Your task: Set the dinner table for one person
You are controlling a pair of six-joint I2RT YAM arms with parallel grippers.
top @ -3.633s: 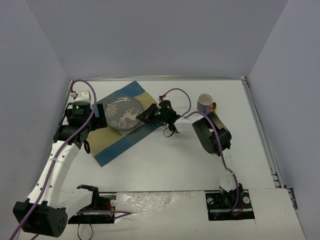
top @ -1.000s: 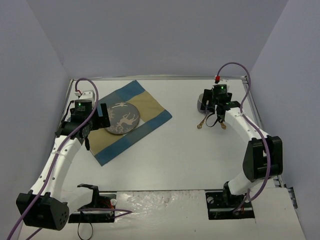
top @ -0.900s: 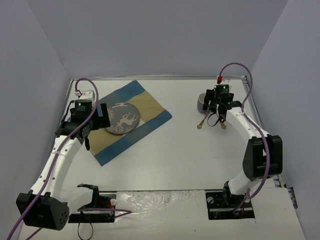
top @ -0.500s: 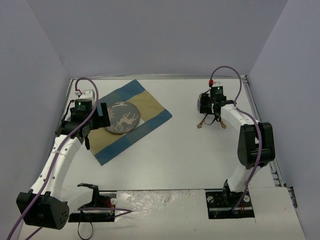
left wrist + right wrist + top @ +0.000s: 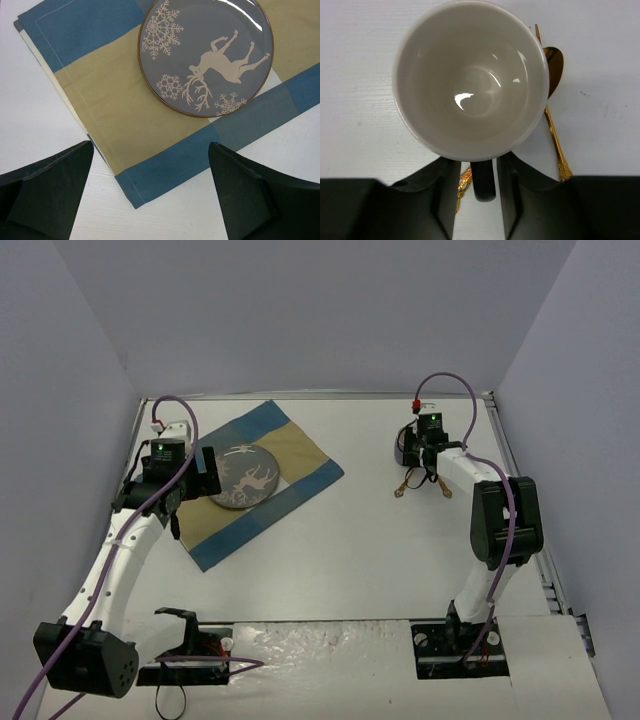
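Note:
A grey plate (image 5: 241,476) with a white reindeer lies on the blue-and-tan placemat (image 5: 303,462) at the far left of the white dinner table (image 5: 350,540). My left gripper (image 5: 205,472) is open and empty just left of the plate; the left wrist view shows the plate (image 5: 205,55) and placemat (image 5: 100,100) below it (image 5: 150,155). A white mug (image 5: 405,445) stands at the far right. My right gripper (image 5: 477,175) straddles its black handle (image 5: 484,182) beside the mug (image 5: 470,75), jaws narrowly apart, a gap showing on the left side.
A gold spoon (image 5: 554,65) lies right of the mug and another gold piece (image 5: 464,185) shows under the handle. In the top view the gold cutlery (image 5: 400,487) lies just in front of the mug. Grey walls enclose the table on three sides.
My right arm has left the plate's right edge and swung to the mug at the far right, then settled around its handle. The left arm has stayed put.

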